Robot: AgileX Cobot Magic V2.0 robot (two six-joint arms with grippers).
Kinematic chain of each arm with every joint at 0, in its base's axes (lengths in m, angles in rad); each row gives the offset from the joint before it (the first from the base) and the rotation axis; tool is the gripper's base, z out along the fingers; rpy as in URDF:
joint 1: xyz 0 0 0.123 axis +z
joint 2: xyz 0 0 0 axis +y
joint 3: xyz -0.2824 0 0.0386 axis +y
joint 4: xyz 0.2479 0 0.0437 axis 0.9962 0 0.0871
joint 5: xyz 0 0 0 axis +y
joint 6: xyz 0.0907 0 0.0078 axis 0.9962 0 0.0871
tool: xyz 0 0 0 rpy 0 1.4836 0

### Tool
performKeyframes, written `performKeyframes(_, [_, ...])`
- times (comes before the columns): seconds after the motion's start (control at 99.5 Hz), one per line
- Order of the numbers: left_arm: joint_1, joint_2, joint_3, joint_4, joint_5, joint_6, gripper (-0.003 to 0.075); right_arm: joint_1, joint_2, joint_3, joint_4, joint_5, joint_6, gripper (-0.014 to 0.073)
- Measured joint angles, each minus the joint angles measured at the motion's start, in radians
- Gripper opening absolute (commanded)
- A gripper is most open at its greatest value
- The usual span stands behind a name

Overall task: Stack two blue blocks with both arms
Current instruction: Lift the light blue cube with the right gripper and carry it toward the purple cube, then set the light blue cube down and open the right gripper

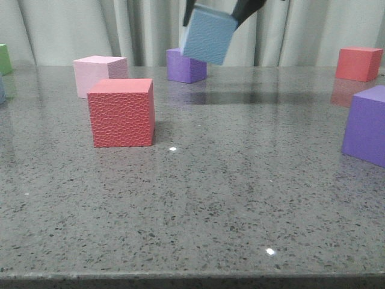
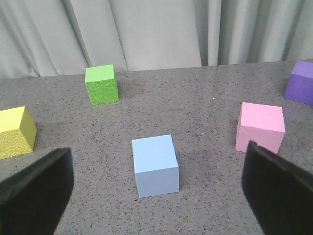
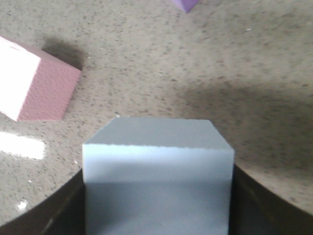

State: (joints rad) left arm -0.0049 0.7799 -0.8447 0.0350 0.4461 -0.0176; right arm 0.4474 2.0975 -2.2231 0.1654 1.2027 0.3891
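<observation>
One pale blue block hangs tilted in the air above the back of the table, clamped between the black fingers of my right gripper. In the right wrist view this block fills the space between the fingers. The second blue block sits on the grey table in the left wrist view. My left gripper is open, with one finger on each side of this block and wide gaps between. The left gripper does not show in the front view.
A red cube stands front left, with a pink cube behind it. A purple cube sits at the back, another purple cube at the right edge and a red cube back right. Green and yellow cubes lie near the left gripper.
</observation>
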Motion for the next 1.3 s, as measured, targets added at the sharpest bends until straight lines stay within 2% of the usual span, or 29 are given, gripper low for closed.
performKeyframes(0.281, [0.000, 0.000, 0.000, 0.000, 0.003, 0.000, 0.0674, 0.042, 0.077, 0.000, 0.004, -0.026, 0.043, 0.0417])
performKeyframes(0.482, [0.000, 0.000, 0.000, -0.004, 0.005, 0.000, 0.0674, 0.042, 0.095, 0.000, 0.006, -0.033, 0.044, 0.0580])
performKeyframes(0.543, [0.000, 0.000, 0.000, -0.006, 0.005, 0.000, 0.0673, 0.042, 0.097, 0.000, 0.008, -0.035, 0.045, 0.0602])
performKeyframes(1.095, [0.000, 0.017, -0.012, -0.008, 0.036, 0.000, 0.0673, 0.042, 0.059, 0.000, 0.014, -0.021, 0.040, 0.0601])
performKeyframes(1.296, [0.002, 0.125, -0.064, 0.004, 0.061, -0.020, 0.0673, 0.084, -0.029, 0.000, -0.065, 0.011, 0.029, 0.0601])
